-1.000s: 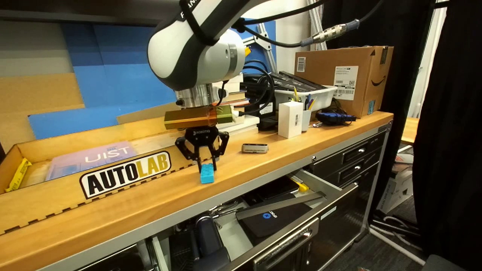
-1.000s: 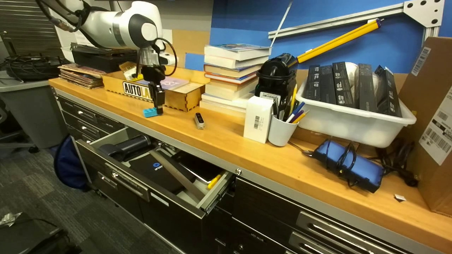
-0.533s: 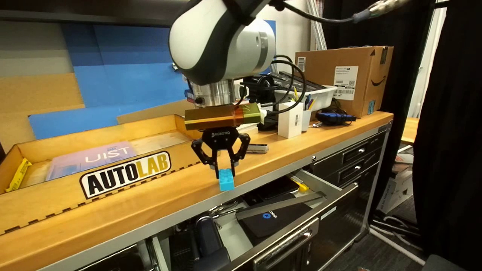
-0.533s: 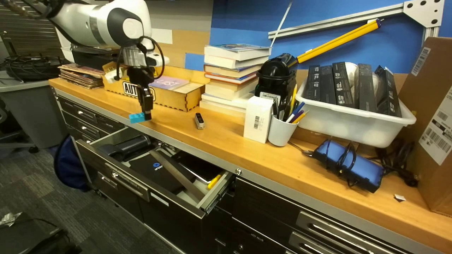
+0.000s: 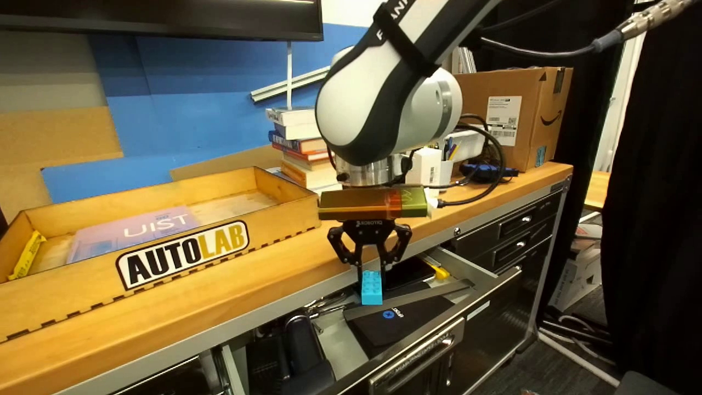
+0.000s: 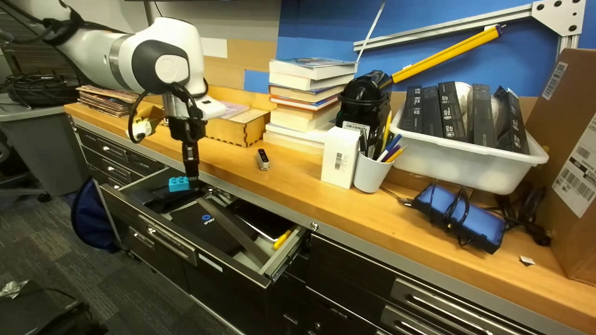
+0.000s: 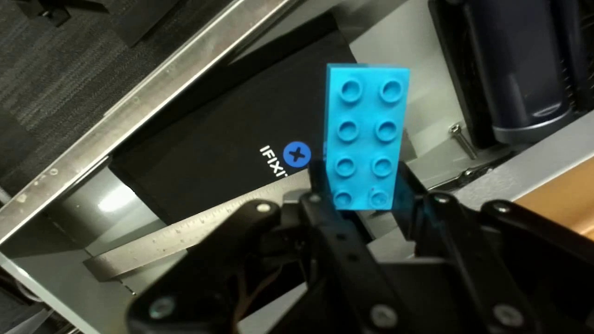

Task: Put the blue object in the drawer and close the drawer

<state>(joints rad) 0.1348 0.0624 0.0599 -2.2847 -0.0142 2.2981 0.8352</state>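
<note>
The blue object is a light-blue studded brick (image 5: pixel 372 289), seen in both exterior views (image 6: pixel 178 184) and large in the wrist view (image 7: pixel 366 134). My gripper (image 5: pixel 372 271) is shut on one end of it, with a finger on each long side; the rest of the brick sticks out past the fingers. The gripper (image 6: pixel 193 180) points down. The drawer (image 5: pixel 408 344) is pulled open, with its long handle in front (image 6: pixel 168 242). In the wrist view the drawer (image 7: pixel 153 90) lies below the brick. The brick is above the drawer's contents; its exact height is unclear.
The drawer holds a black iFixit case (image 7: pixel 222 125), a metal ruler (image 7: pixel 195 232) and a dark blue tool (image 7: pixel 515 60). The wooden bench edge (image 6: pixel 298 211) runs behind it. A wooden AUTOLAB box (image 5: pixel 230 247), a small device (image 6: pixel 263 159) and books (image 6: pixel 307 107) stand on the bench.
My gripper has carried the brick from over the bench, past its front edge, out and down over the open drawer. The grip on the brick and the drawer's opening look unchanged.
</note>
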